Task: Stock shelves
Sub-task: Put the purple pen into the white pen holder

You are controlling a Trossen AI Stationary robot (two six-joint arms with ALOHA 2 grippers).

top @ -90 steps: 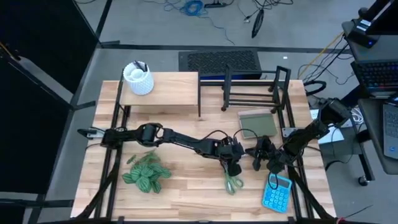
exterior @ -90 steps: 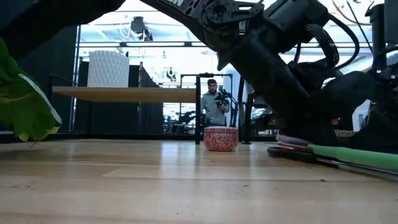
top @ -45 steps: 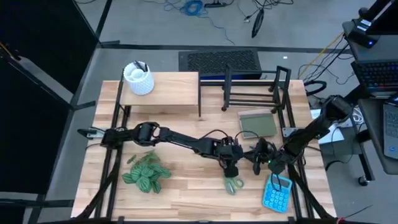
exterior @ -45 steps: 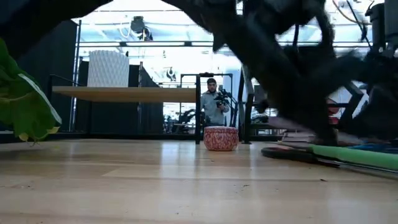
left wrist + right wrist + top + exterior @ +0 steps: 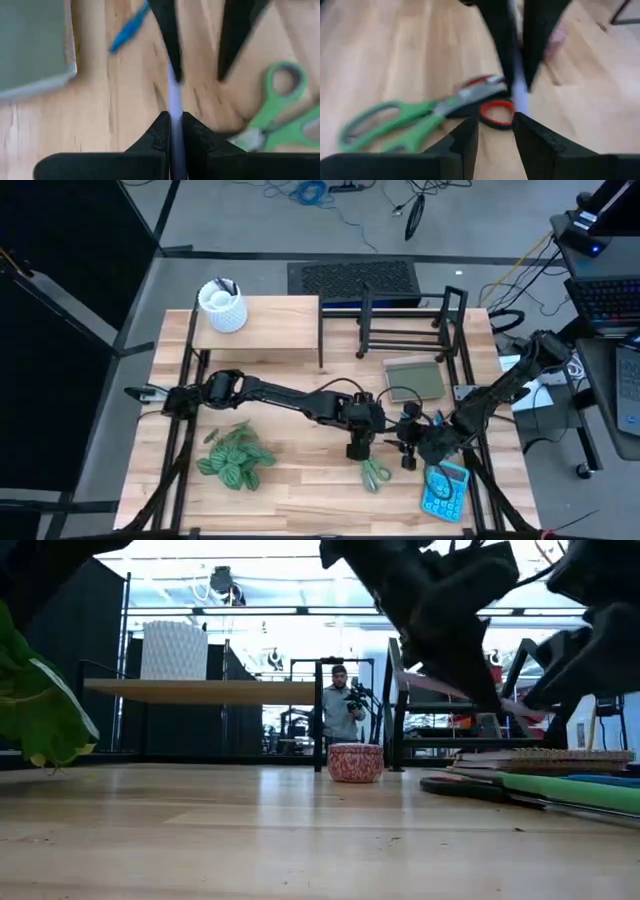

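Near the table's middle, right of centre — left end effector [image 5: 358, 448] grips a thin pale object [image 5: 174, 95]; right end effector's [image 5: 408, 456] grip unclear.

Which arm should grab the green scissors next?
Probably the right. The right gripper hangs open beside the green scissors. The left gripper is just as near, but it is shut on a thin pale stick.

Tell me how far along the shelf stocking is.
Barely started. Done: only a white cup sits on the wood shelf; the wire rack looks empty. In hand: left gripper pinches a thin pale stick, right gripper open nearby. Left: notebook, green scissors, calculator, plant on the table.
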